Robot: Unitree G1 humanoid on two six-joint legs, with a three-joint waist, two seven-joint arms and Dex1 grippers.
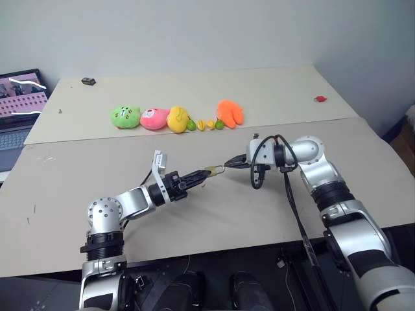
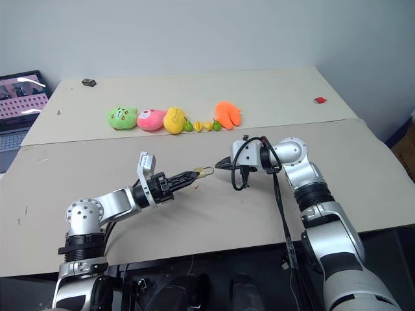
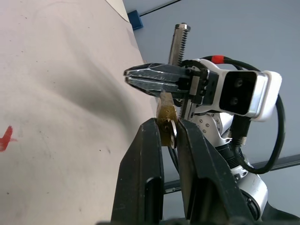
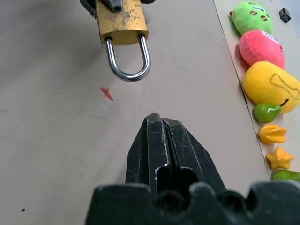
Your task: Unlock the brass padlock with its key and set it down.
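My left gripper (image 1: 206, 173) is shut on the brass padlock (image 1: 212, 171) and holds it above the middle of the table, pointing right. In the right wrist view the padlock (image 4: 123, 21) is a scuffed golden block, and its silver shackle (image 4: 127, 61) has both legs seated in the body and points at my right gripper (image 4: 157, 119). That gripper (image 1: 227, 164) is shut with nothing in it, its tips a short gap from the shackle. A small grey metal piece (image 4: 115, 3) sits at the lock's far end; I cannot tell if it is the key.
A row of plush toys lies at the back: green (image 1: 125, 116), pink (image 1: 154, 118), yellow (image 1: 177, 118), orange (image 1: 230, 112), with small fruits between. A laptop (image 1: 16, 110) stands far left. A small red object (image 1: 320, 99) and a black one (image 1: 89, 81) lie far back.
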